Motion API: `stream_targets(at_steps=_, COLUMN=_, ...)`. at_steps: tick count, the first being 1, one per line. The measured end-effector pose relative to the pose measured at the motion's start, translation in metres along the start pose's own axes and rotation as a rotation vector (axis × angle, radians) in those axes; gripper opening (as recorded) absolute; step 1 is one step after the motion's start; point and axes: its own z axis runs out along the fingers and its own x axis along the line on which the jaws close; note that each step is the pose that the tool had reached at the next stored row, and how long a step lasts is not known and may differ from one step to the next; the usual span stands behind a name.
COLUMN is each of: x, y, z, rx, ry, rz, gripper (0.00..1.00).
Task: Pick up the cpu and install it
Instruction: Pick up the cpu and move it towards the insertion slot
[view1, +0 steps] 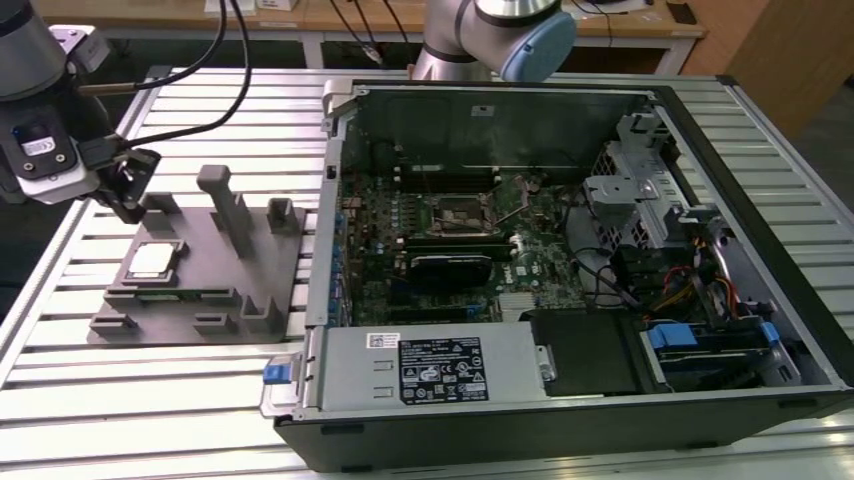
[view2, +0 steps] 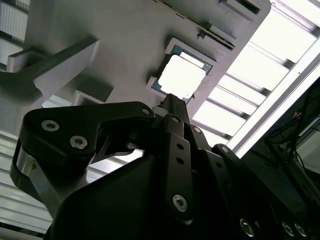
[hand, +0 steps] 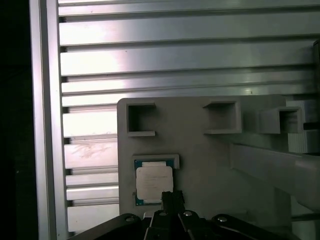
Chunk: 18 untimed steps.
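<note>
Silver-grey square metal-topped cpu (hand: 154, 182) seated in the recess of a grey plastic fixture block (hand: 200, 150), black gripper (hand: 170, 196) poised near its edge, jaws together and empty; risks jabbing or skewing the chip if lowered unopened.

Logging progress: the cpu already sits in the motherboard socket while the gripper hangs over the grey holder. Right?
No. The exterior view shows the cpu lying in the grey holder, not the socket; the gripper does hang over that holder.
</note>
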Motion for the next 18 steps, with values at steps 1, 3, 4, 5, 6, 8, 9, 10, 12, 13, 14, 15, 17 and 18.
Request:
stream_targets(at_steps=1, x=0.0, y=-0.0002, z=0.0006, rx=0.0, ry=-0.0001, rz=0.0, gripper=0.11)
stream_targets(at_steps=3, x=0.0001, y=-0.0007, z=0.0019, rx=0.0, ry=-0.0001, rz=0.0, gripper=0.11)
stream_targets(at_steps=4, x=0.0002, y=-0.0009, z=0.0023, rx=0.0001, ry=0.0001, rz=0.0, gripper=0.11)
stream_targets(at_steps=5, x=0.0004, y=-0.0011, z=0.0029, rx=0.0, ry=0.0, rz=0.0, gripper=0.11)
stream_targets(at_steps=6, x=0.0006, y=-0.0012, z=0.0034, rx=0.0, ry=0.0, rz=0.0, gripper=0.11)
stream_targets(at_steps=8, x=0.001, y=-0.0016, z=0.0045, rx=-0.0001, ry=-0.0002, rz=0.0, gripper=0.11)
stream_targets(at_steps=9, x=0.0014, y=-0.0017, z=0.005, rx=-0.0001, ry=-0.0002, rz=0.0, gripper=0.11)
stream_targets(at_steps=10, x=0.0018, y=-0.0018, z=0.0055, rx=-0.0001, ry=-0.0002, rz=0.0, gripper=0.11)
stream_targets(at_steps=12, x=0.0024, y=-0.0019, z=0.0063, rx=-0.0001, ry=-0.0002, rz=0.0, gripper=0.11)
stream_targets(at_steps=13, x=0.0027, y=-0.002, z=0.0067, rx=0.0, ry=-0.0002, rz=0.0, gripper=0.11)
stream_targets(at_steps=14, x=0.0029, y=-0.002, z=0.007, rx=-0.0001, ry=-0.0002, rz=0.0, gripper=0.11)
stream_targets(at_steps=15, x=0.0031, y=-0.0021, z=0.0074, rx=-0.0001, ry=-0.0002, rz=0.0, gripper=0.11)
stream_targets(at_steps=17, x=0.0035, y=-0.0022, z=0.0081, rx=0.0, ry=-0.0001, rz=0.0, gripper=0.11)
stream_targets(at_steps=18, x=0.0037, y=-0.0022, z=0.0084, rx=0.0, ry=-0.0001, rz=0.0, gripper=0.11)
